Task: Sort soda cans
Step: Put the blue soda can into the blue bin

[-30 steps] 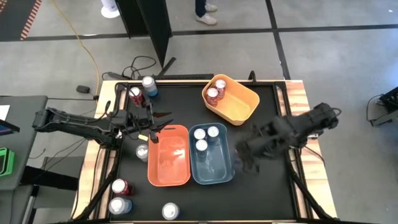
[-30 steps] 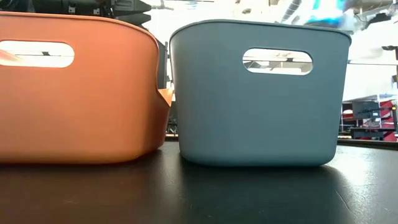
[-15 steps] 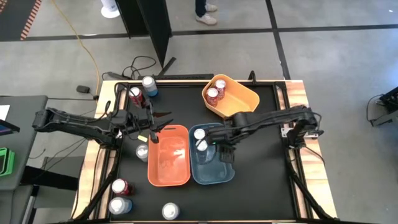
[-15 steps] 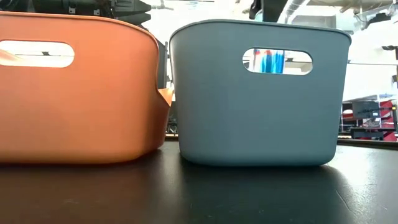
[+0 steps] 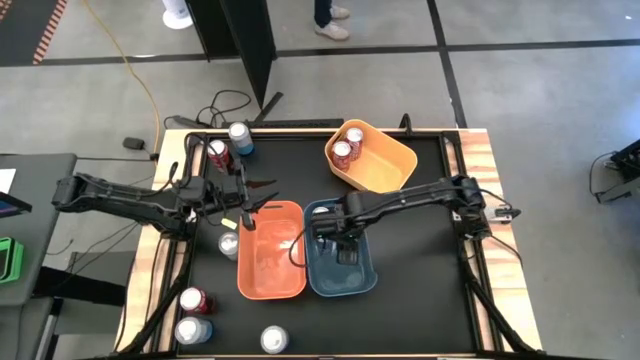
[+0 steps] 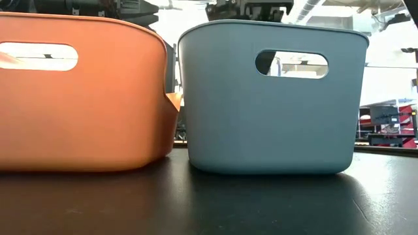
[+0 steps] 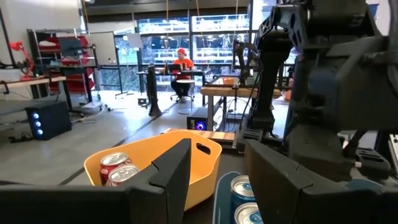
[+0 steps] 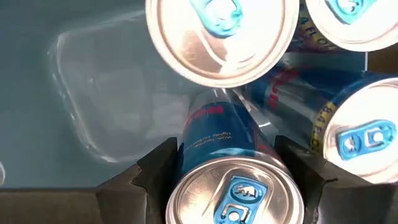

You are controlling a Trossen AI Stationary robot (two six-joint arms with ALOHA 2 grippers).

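Right gripper (image 8: 231,180) clamped around a blue soda can (image 8: 231,186) inside the blue bin (image 5: 362,282); probably light, smooth-walled, dentable, best held mid-body.

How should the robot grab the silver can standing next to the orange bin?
Probably round its curved sides from straight above: the silver can stands upright beside the orange bin, top free. The left gripper is nearest; the right gripper holds a blue can.
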